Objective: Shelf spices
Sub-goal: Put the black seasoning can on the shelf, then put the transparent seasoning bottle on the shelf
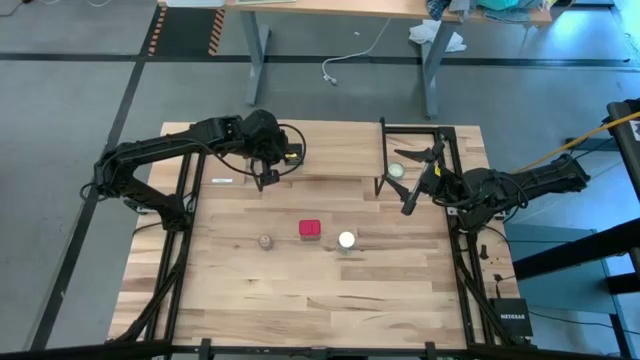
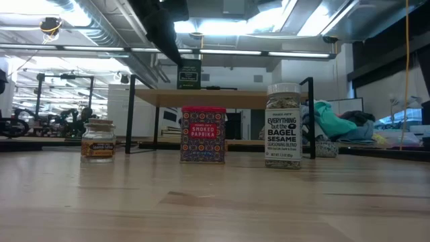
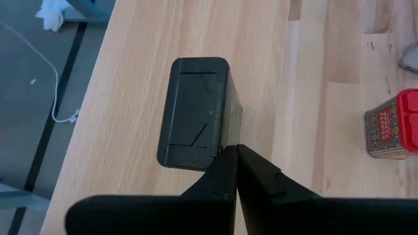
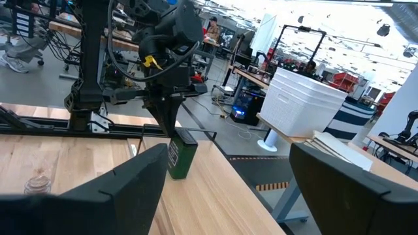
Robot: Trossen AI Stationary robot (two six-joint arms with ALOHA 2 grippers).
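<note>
The dark square tin [image 3: 199, 111] stands upright on the light-wood shelf [image 3: 130, 91], also seen as the tin [image 4: 181, 156]. My left gripper [image 3: 233, 153] is shut and points down at the tin's top; in the high view the gripper [image 1: 266, 176] hides the tin. On the table, each on its base, stand the tan-grey round jar [image 1: 265, 241], the red square box [image 1: 310, 229] and the clear white-lidded jar [image 1: 346, 240]. My right gripper [image 1: 412, 195] is open near the table's right side, touching nothing. My left gripper's shut fingertips [image 3: 225, 163] come from above, pointing down, at the edge of the tin's top [image 3: 222, 140] near one corner. Whether they touch it I cannot tell. The tin stands upright on the shelf board.
A short round container with a pale top stands by the black metal legs [image 1: 384, 155] in front of the right gripper. The low view shows the shelf [image 2: 222, 98] behind the three containers. Bare planks [image 1: 300, 300] fill the near half.
</note>
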